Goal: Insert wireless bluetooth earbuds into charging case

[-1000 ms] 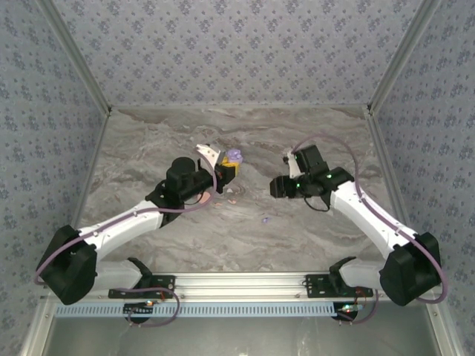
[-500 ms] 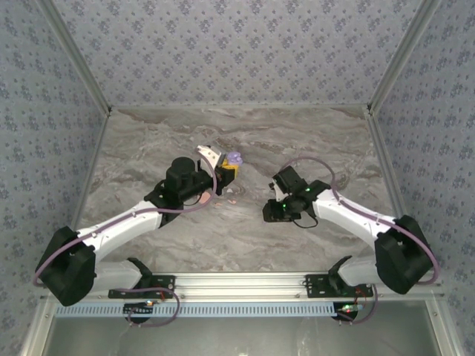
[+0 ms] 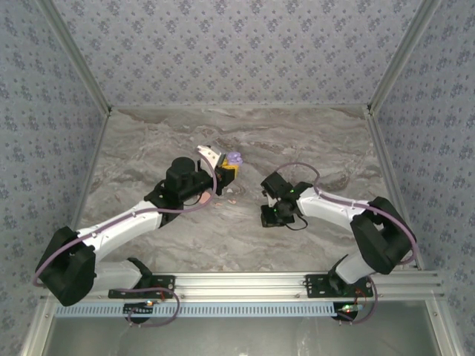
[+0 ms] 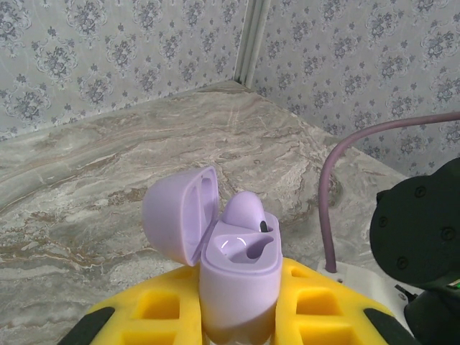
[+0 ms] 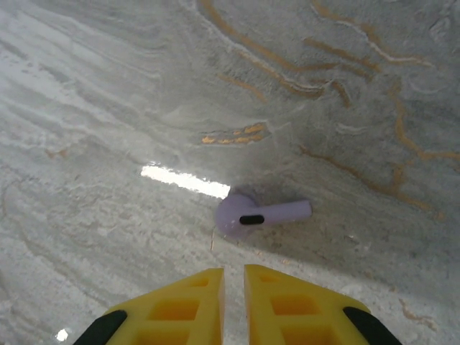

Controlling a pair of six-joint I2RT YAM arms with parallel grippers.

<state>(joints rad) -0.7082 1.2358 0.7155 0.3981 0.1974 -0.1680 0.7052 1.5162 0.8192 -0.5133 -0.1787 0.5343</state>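
Earbuds come first: one purple earbud [image 5: 260, 215] lies flat on the marble table [image 5: 108, 108], just in front of the right gripper [image 5: 232, 277]. The other earbud [image 4: 243, 210] already sits inside the charging case [image 4: 241, 269]. The case's lid [image 4: 180, 223] is flipped open. The left gripper [image 4: 237, 305] is clenched around the case and holds it upright above the table.

A second ago the right gripper was farther back, with its jaws half open. Now it has swung in low over the loose earbud, and its jaws have narrowed to a small gap. Nothing is between them. The earbud is near the tips but not touching them.

So the grab looks like it missed. The right gripper probably has to open again and reach a bit farther to pick the earbud up.
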